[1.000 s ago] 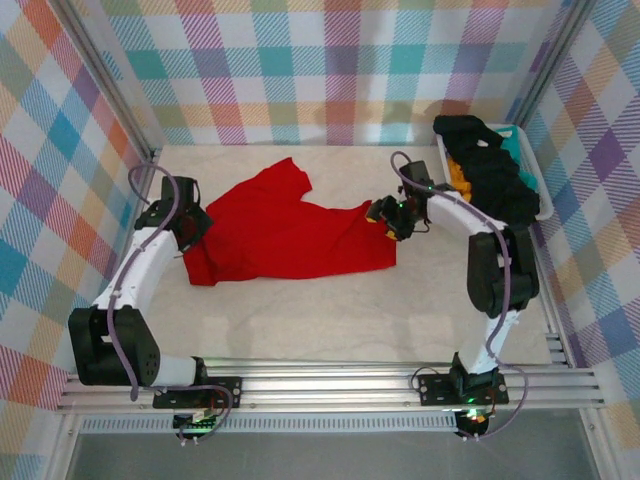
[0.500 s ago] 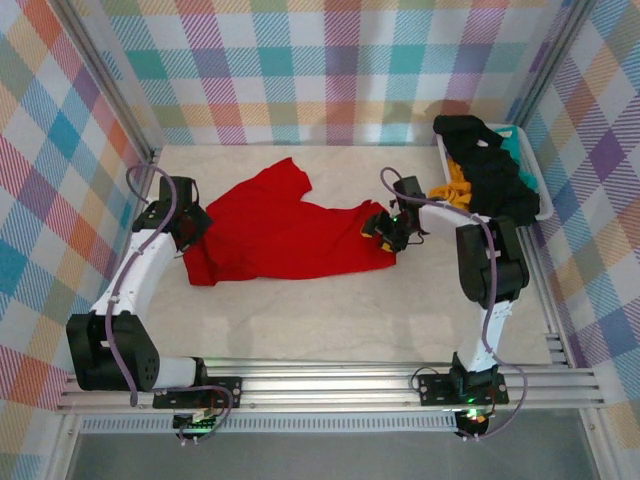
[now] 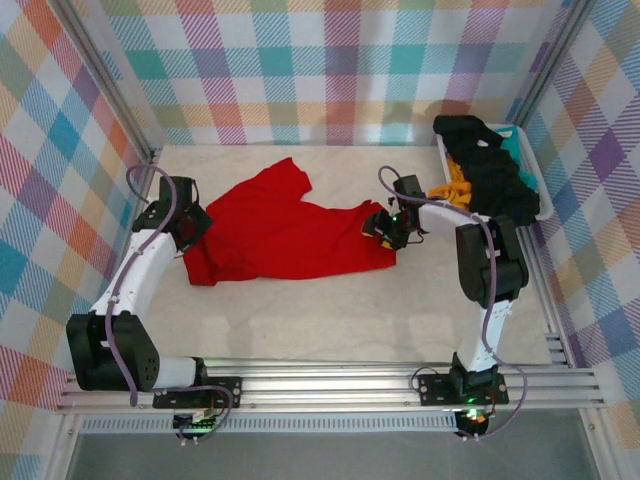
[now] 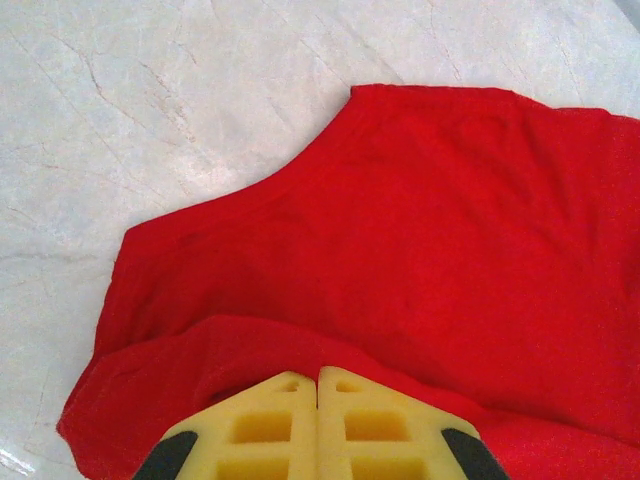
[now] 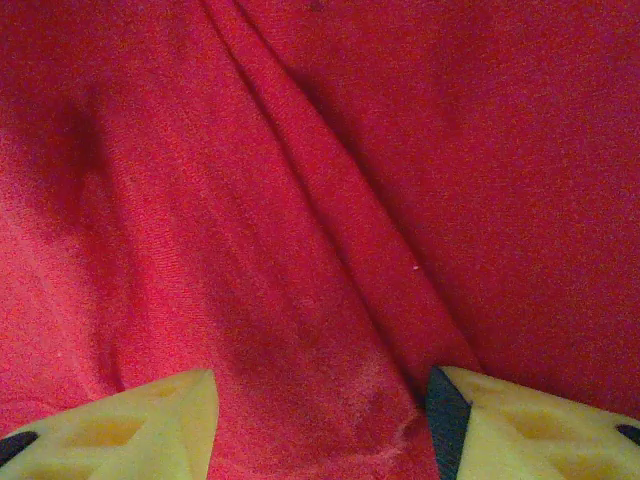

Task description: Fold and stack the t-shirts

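Top external view: the red t-shirt (image 3: 290, 235) lies spread but rumpled mid-worktop (image 3: 350, 320), one arm at each end of it.
Left gripper (image 3: 190, 228): at the shirt's left edge. In the left wrist view its jaws are pressed together, and a fold of red cloth humps up at the tips. The gripper is well above the worktop.
Right gripper (image 3: 385, 228): low on the shirt's right edge. In the right wrist view its jaws stand apart, straddling a raised crease. Nothing is pinched yet, and it looks placed to take that ridge.
Basket (image 3: 545, 200): far right corner, holding a black shirt (image 3: 490, 170) and an orange-yellow shirt (image 3: 458, 182), apparently waiting their turn.
Stage: flattening, with no fold made.
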`<state>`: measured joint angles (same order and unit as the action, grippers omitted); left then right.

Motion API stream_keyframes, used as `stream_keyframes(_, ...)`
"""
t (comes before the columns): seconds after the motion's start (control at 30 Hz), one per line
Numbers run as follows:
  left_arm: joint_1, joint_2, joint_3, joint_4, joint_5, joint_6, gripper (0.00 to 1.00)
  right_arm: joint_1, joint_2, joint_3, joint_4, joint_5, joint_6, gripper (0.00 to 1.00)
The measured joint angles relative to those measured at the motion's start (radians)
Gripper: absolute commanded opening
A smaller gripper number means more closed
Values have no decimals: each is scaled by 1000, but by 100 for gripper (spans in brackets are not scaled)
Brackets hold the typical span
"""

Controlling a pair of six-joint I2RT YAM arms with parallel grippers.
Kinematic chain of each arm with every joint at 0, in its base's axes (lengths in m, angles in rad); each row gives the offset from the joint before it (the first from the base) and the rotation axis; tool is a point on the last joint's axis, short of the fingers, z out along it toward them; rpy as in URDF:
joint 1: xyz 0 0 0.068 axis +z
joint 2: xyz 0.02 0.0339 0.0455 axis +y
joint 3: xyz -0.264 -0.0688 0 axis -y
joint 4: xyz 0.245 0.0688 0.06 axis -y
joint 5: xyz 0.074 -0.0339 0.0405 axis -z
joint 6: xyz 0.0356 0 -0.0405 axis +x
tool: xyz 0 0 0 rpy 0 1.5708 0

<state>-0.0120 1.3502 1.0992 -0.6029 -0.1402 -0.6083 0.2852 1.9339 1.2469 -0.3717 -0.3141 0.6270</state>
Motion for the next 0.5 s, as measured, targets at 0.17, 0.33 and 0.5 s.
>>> stream_keyframes(0.17, 0, 0, 0, 0, 0, 0, 0, 5, -37, -16, 10, -33, 8, 45)
stream_keyframes(0.33, 0, -3, 0, 0, 0, 0, 0, 17, -85, -37, 14, -55, 16, 32)
stream_keyframes(0.5, 0, -14, 0, -5, 0, 1, 0, 19, -110, -69, -5, -42, 14, 30)
